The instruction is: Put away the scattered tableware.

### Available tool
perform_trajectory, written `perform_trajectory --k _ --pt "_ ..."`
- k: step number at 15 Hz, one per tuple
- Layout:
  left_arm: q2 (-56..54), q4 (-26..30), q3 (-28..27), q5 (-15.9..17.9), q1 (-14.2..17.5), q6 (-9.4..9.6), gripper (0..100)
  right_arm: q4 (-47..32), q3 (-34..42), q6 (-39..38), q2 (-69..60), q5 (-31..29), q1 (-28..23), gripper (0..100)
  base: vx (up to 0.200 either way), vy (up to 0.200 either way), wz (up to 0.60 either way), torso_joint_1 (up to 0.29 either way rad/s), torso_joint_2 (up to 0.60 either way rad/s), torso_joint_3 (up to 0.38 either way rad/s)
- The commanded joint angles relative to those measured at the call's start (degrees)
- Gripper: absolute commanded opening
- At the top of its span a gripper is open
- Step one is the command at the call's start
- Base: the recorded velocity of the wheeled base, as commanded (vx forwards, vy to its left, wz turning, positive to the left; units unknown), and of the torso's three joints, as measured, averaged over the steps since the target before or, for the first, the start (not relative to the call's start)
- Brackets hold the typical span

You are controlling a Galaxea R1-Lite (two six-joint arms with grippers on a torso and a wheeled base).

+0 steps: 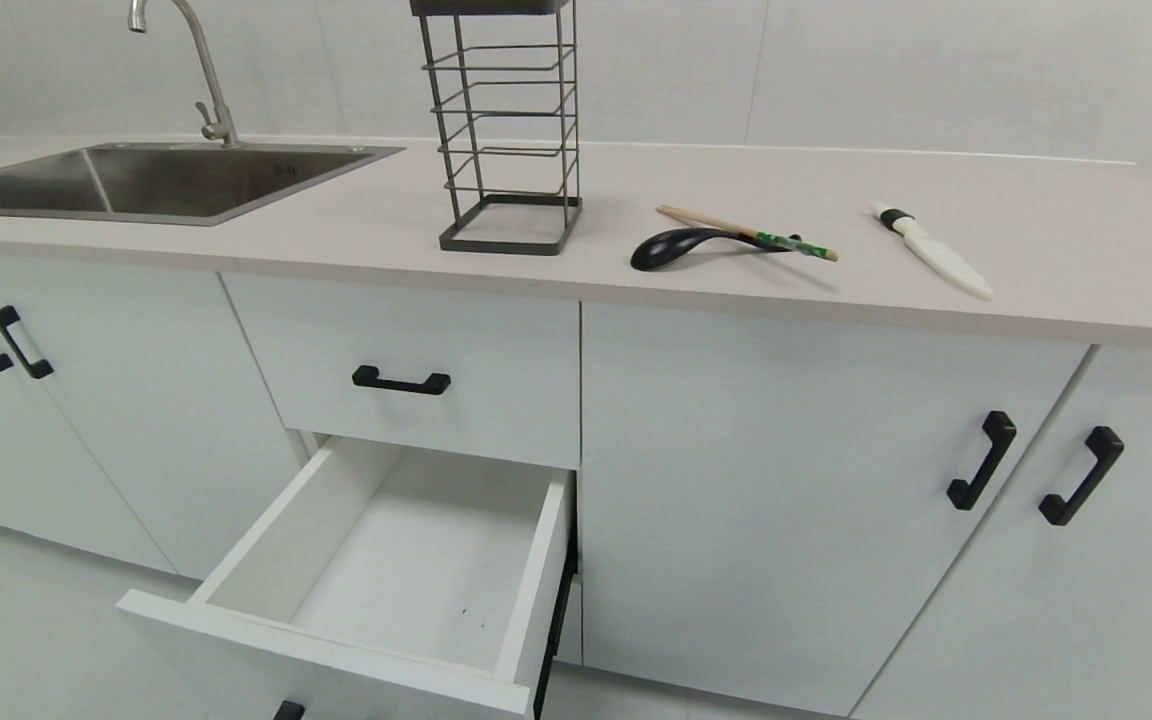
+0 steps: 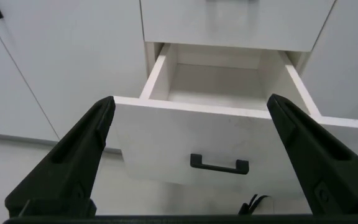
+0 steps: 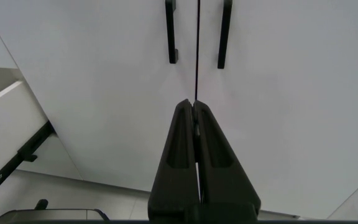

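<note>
On the counter lie a black spoon [image 1: 678, 246], a pair of wooden chopsticks [image 1: 744, 233] resting across its handle, and a white knife with a black band [image 1: 931, 250] farther right. The lower drawer [image 1: 376, 560] stands pulled out, with nothing inside. My left gripper [image 2: 191, 118] is open in front of the drawer's front panel [image 2: 229, 149], higher than its black handle [image 2: 219, 165]. My right gripper [image 3: 195, 112] is shut, holding nothing, in front of the white cabinet doors with two black handles [image 3: 171, 31].
A black wire rack [image 1: 506, 130] stands on the counter [image 1: 636, 190] left of the spoon. A steel sink [image 1: 136, 180] with a faucet [image 1: 191, 60] is at the far left. A shut drawer [image 1: 401, 380] sits above the pulled-out one.
</note>
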State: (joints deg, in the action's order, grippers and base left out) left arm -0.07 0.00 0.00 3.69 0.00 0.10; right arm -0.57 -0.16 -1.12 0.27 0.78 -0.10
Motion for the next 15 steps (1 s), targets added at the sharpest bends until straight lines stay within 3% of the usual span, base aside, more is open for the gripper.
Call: perform_trajectory --k 1,4,11,14,15 --pt "0.07 0.00 0.00 0.00 0.00 -0.01 100 -0.04 -0.02 -0.02 0.08 0.01 0.01 0 0.000 0.000 0.00 0.242 -0.04 -0.115" --pt "0.07 0.00 0.00 0.00 0.00 -0.01 100 -0.04 -0.02 -0.02 0.08 0.01 0.01 0 0.000 0.000 0.00 0.261 -0.27 -0.224" --pt "0.07 0.00 0.00 -0.27 0.00 -0.01 100 -0.04 -0.02 -0.02 0.08 0.01 0.01 0 0.000 0.000 0.00 0.219 -0.58 -0.207" --pt "0.07 -0.09 0.00 -0.35 0.00 -0.19 100 -0.04 -0.02 -0.02 0.08 0.01 0.01 0 0.000 0.000 0.00 0.090 -0.49 -0.220" --pt "0.07 0.00 0.00 -0.35 0.00 -0.10 100 -0.04 -0.02 -0.02 0.08 0.01 0.01 0 0.200 0.000 0.00 0.388 -0.48 -0.227"
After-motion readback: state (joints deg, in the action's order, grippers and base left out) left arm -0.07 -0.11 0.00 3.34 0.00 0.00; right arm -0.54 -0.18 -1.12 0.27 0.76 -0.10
